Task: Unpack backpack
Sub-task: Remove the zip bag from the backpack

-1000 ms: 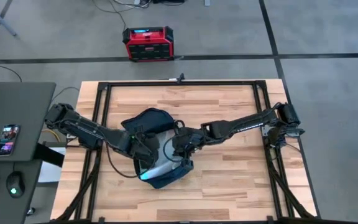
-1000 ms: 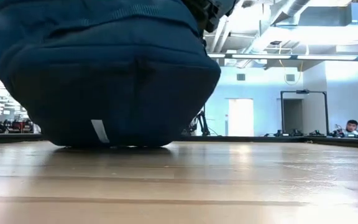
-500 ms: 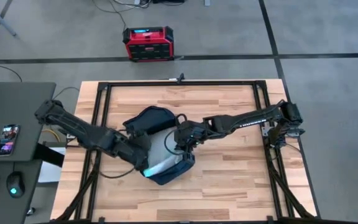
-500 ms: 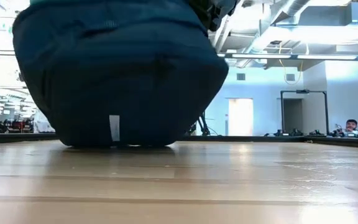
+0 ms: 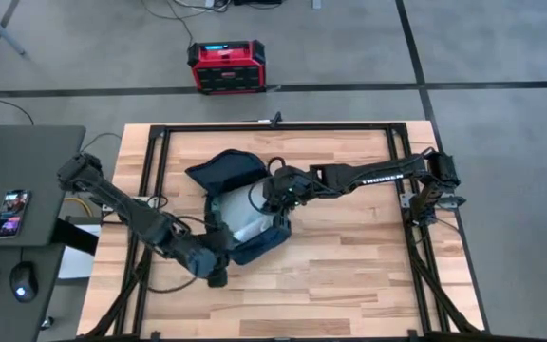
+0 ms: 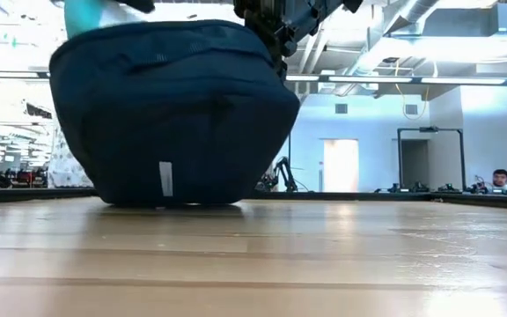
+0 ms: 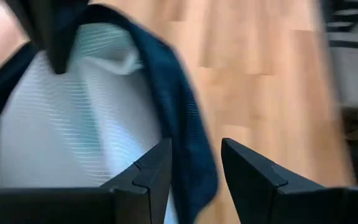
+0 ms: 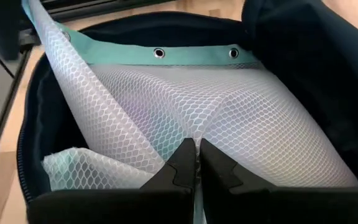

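High view: backpack [image 5: 240,204] open on table [image 5: 349,266] centre. Right gripper [image 8: 196,163] inside it, fingers pinching white mesh bag [image 8: 216,118]. Left gripper [image 7: 191,171] spread, straddling backpack rim.

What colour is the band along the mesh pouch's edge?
Teal-green band with metal eyelets, on the white mesh pouch; clearest in the right wrist view.

From above we look straight down on the whole table [image 5: 349,275]; from its surface we look level toward the room. Both wrist cameras sit very near the backpack [image 8: 291,37], which all views share.
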`<action>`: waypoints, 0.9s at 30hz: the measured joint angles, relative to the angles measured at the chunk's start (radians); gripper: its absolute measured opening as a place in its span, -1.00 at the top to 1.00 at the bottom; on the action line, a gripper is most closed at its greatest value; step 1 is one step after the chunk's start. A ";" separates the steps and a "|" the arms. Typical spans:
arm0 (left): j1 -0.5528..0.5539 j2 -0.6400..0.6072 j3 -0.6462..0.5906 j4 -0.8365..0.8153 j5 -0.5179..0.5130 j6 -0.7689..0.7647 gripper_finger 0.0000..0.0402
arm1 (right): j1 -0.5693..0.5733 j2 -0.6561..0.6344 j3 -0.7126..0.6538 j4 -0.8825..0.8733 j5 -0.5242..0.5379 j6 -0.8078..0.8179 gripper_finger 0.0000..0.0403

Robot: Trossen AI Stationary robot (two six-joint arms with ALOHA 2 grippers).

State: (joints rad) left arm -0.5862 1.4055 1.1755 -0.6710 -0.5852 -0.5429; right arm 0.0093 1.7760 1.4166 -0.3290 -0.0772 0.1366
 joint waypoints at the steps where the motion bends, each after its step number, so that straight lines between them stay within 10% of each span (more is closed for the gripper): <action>1: 0.002 0.020 0.000 -0.006 -0.048 -0.013 0.38 | 0.000 0.000 0.000 0.000 0.000 -0.008 1.00; 12: 0.044 0.167 0.000 0.038 -0.058 -0.084 0.40 | -0.010 0.000 0.000 0.007 -0.004 -0.044 1.00; 19: 0.062 0.219 0.000 0.028 -0.014 -0.160 0.94 | -0.024 0.000 0.000 0.053 0.001 -0.059 1.00; 27: 0.063 0.246 0.001 0.005 -0.017 -0.247 0.99 | -0.032 -0.002 0.043 0.171 0.012 -0.057 1.00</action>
State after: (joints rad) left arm -0.5232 1.6513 1.1766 -0.6663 -0.6020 -0.7896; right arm -0.0228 1.7741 1.4595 -0.1576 -0.0656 0.0795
